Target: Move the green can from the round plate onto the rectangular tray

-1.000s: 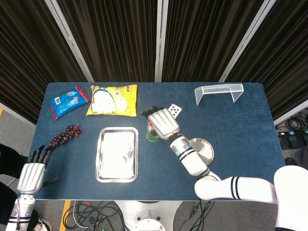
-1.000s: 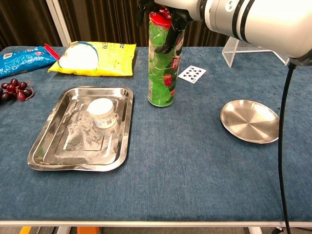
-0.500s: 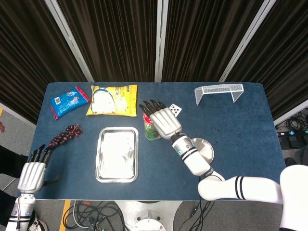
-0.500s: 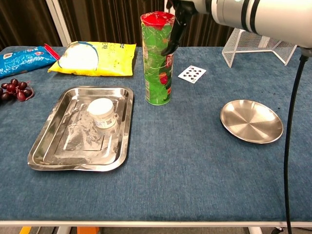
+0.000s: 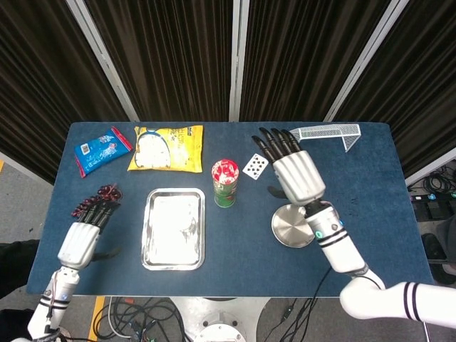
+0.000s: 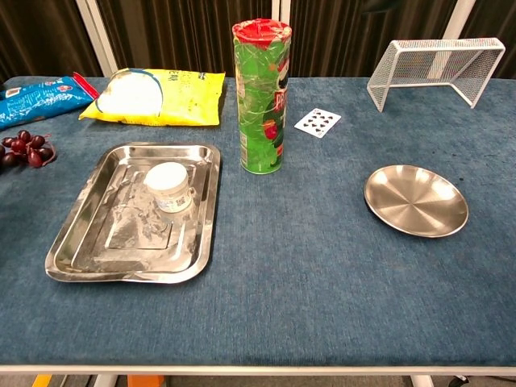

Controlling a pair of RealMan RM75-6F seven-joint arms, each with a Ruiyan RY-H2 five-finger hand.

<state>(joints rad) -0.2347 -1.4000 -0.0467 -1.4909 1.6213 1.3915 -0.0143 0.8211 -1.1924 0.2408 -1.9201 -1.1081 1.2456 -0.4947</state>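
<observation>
I see the can (image 6: 262,95) standing upright on the table (image 6: 322,266) near the middle of the chest view, red lid up. It sits just right of the tray (image 6: 97,242), close to the tray's upper right corner but not on it, and well left of the plate (image 6: 416,199), which lies bare at the right. In the head view the can (image 5: 224,183) shows at frame centre, between the tray (image 5: 173,258) and the plate (image 5: 293,225).

My right hand (image 5: 295,169) is up over the table in the right half of the head view, fingers straight and spread, holding nothing. It is apart from the can, above the plate's upper edge in the frame, fingertips pointing past the card toward the table's far edge. My left hand (image 5: 84,235) is at the lower left of the head view, over the table's left edge near the grapes (image 5: 105,192), fingers straight and close together, holding nothing. The chest view shows neither hand.

A small white jar (image 6: 168,186) sits in the tray's upper half. The yellow bag (image 6: 157,96) and blue packet (image 6: 36,99) lie along the upper left, and the wire goal (image 6: 435,70) is at upper right.
</observation>
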